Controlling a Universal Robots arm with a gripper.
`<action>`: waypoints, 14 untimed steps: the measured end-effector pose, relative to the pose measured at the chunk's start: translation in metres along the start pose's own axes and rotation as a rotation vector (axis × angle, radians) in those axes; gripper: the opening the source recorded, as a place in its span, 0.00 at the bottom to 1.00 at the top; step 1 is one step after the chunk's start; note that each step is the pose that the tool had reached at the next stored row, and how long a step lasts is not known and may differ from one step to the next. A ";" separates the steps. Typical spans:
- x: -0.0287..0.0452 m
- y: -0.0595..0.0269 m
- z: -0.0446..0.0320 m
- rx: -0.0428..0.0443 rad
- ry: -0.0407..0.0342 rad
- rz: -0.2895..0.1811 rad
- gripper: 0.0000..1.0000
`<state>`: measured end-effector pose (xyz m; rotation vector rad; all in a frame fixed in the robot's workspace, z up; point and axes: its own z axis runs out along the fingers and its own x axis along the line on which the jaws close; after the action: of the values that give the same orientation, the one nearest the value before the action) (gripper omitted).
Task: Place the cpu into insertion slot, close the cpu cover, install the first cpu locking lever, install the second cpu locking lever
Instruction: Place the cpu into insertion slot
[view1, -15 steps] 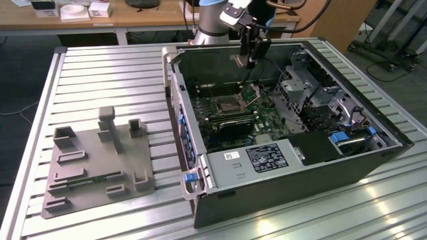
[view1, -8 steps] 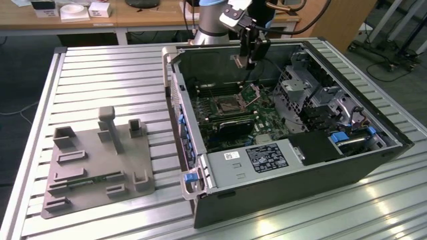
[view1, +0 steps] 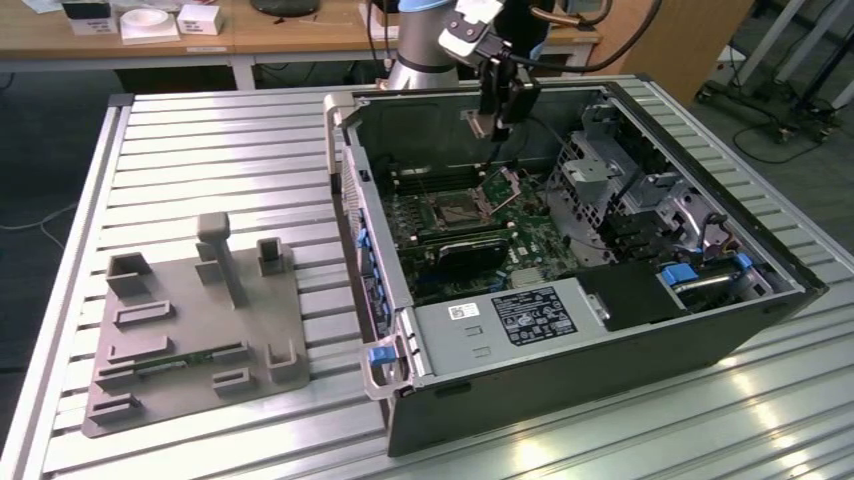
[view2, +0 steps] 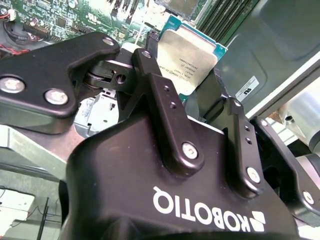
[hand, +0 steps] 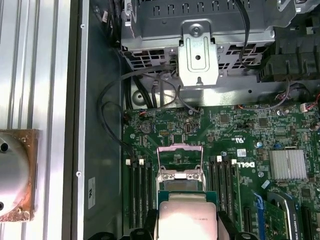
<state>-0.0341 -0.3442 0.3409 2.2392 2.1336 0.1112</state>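
**Risks.** The cpu (view2: 192, 55) is carried by two opposite edges only. Such a narrow hold could let the chip slip or twist, and a drop onto the circuit board (hand: 225, 125) would likely damage both. If the chip meets the insertion slot (view1: 447, 212) tilted or turned off its key, the socket contacts could bend. The cpu cover (view1: 505, 183) stands raised just beside the slot, on the side toward the exterior view's right. A descent drifting that way could catch it with a finger. The wall of the computer case (view1: 414, 125) runs near the arm in the upper centre of the exterior frame, so I judge there is little margin for sideways correction.

**Gripper.** The gripper (view1: 494, 120) hangs over the board in the upper centre of the exterior frame, apart from the slot, which lies lower, near the frame's middle. In the second wrist view its fingers (view2: 160, 90) are drawn in to the chip's width and clamped on the cpu, whose pale metal face shows between them. The slot's dark centre is bare and the cover is open. The case rests on the ribbed desk (view1: 227, 140).
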 end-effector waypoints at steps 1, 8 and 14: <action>0.0000 0.0000 0.0003 0.0001 0.0000 0.000 0.54; -0.0001 -0.0002 0.0029 0.0002 -0.0001 0.000 0.54; -0.0001 -0.0005 0.0061 0.0011 0.0000 0.000 0.54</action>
<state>-0.0341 -0.3441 0.3347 2.2398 2.1342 0.1101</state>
